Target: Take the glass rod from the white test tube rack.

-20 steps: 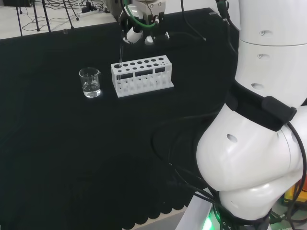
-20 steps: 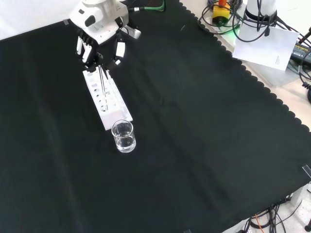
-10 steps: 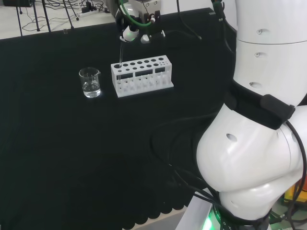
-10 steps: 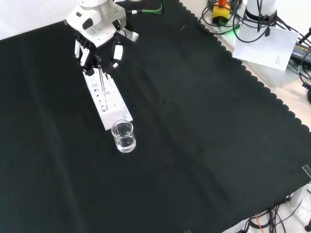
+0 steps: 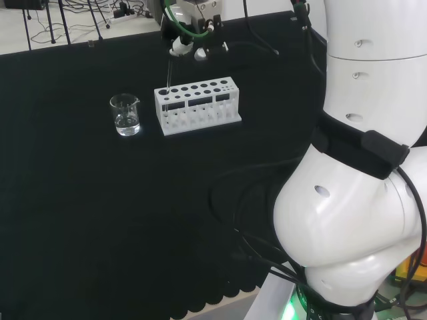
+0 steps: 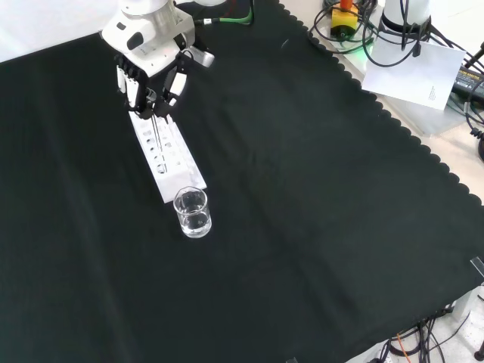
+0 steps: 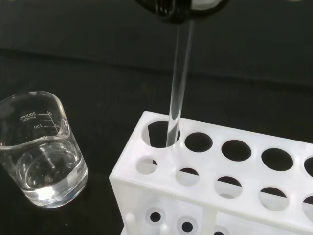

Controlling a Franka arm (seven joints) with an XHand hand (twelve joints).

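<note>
Head view: the robot hand (image 5: 185,45) hangs above the left end of the white test tube rack (image 5: 197,105), its fingers curled around the upper end of the glass rod (image 5: 169,72). The rod runs almost straight down from the fingers to the rack's leftmost hole. A glass beaker (image 5: 125,115) holding a little clear liquid stands on the black surface (image 5: 133,220) just left of the rack, apart from it.

Front view: the robot hand (image 6: 151,64) sits over the far end of the rack (image 6: 166,155), with the rod (image 6: 157,122) showing as a thin pale line below the fingers. The beaker (image 6: 192,212) stands just beyond the rack's near end.

Wrist view: the rod (image 7: 177,83) is pinched at its top between dark fingertips (image 7: 168,9), and its lower end is inside a corner hole of the rack (image 7: 215,183), at the end next to the beaker (image 7: 40,149). The neighbouring holes are vacant.
</note>
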